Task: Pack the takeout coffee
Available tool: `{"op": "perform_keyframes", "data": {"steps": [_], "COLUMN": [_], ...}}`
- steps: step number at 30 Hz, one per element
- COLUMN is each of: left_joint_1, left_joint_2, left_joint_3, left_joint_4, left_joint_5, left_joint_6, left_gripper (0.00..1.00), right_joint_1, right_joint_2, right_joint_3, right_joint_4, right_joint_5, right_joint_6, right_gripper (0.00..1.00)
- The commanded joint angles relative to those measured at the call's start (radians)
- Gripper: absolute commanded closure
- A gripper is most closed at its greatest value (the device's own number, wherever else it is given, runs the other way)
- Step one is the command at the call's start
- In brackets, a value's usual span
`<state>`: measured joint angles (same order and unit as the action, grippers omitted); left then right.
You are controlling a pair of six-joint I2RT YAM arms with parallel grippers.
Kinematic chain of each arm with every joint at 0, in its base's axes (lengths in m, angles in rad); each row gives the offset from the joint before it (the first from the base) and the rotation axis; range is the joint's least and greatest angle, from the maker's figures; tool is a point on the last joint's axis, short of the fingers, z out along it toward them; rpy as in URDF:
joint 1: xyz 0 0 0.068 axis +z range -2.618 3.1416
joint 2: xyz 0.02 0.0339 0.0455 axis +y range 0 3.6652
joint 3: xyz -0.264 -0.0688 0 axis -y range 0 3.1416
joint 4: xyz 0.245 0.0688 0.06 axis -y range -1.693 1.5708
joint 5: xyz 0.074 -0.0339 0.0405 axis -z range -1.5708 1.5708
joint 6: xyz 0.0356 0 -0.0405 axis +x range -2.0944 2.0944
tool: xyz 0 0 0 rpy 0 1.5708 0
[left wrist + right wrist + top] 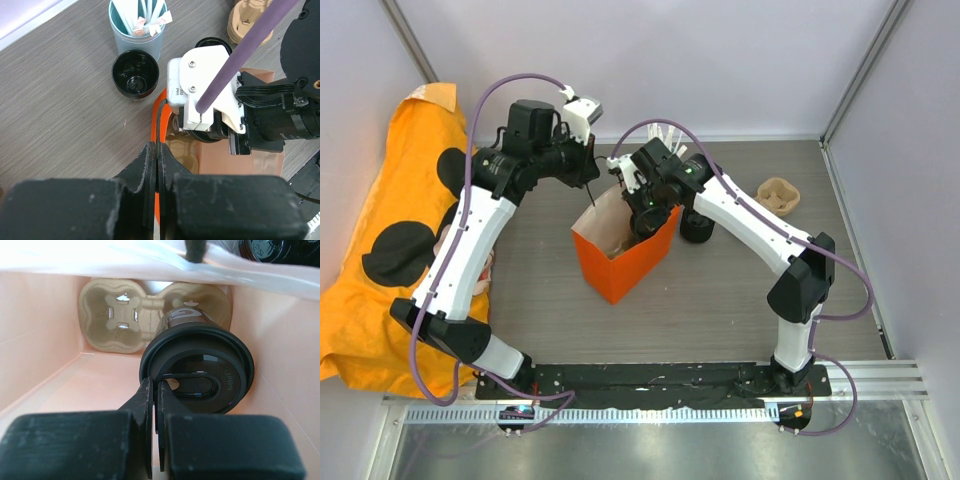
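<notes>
An orange paper bag point(620, 265) stands open mid-table. My left gripper point(588, 172) hangs above its far left corner and, in the left wrist view, my left gripper point(158, 150) is shut on the bag's thin black handle point(160, 117) beside the bag's orange edge point(154, 120). My right gripper point(645, 222) reaches down inside the bag. In the right wrist view a coffee cup with a black lid point(200, 365) sits in a pulp cup carrier point(115, 315) on the bag's floor, and my right gripper point(156, 390) is shut on the near left rim of the lid.
A second pulp carrier point(779, 195) lies at the right back. A black-lidded cup point(697, 228) stands just right of the bag. A teal cup of stir sticks point(137, 30) and an open black cup point(135, 73) sit behind it. An orange spotted cloth point(400, 220) covers the left side.
</notes>
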<state>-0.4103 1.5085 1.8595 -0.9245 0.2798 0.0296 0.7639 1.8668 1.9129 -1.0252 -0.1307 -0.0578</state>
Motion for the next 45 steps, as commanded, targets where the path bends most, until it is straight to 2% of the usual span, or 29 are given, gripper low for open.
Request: {"op": "perform_keyframes", "data": {"steps": [1, 21, 45], "left_joint_1": [-0.001, -0.001, -0.001], "left_joint_2": [-0.041, -0.039, -0.045], "left_joint_3": [0.021, -0.029, -0.085], "left_joint_4": [0.049, 0.073, 0.095], "left_joint_5": [-0.008, -0.096, -0.110], "left_joint_6": [-0.002, 0.016, -0.002], "left_gripper": [1.00, 1.00, 1.00], "right_joint_1": [0.006, 0.006, 0.006], "right_joint_2": [0.003, 0.022, 0.084], "right_joint_3": [0.006, 0.028, 0.080], "right_joint_4": [0.019, 0.017, 0.008], "right_joint_5": [0.016, 0.023, 0.023], "right_joint_6": [-0.011, -0.023, -0.028], "right_gripper": [0.99, 0.99, 0.99]}}
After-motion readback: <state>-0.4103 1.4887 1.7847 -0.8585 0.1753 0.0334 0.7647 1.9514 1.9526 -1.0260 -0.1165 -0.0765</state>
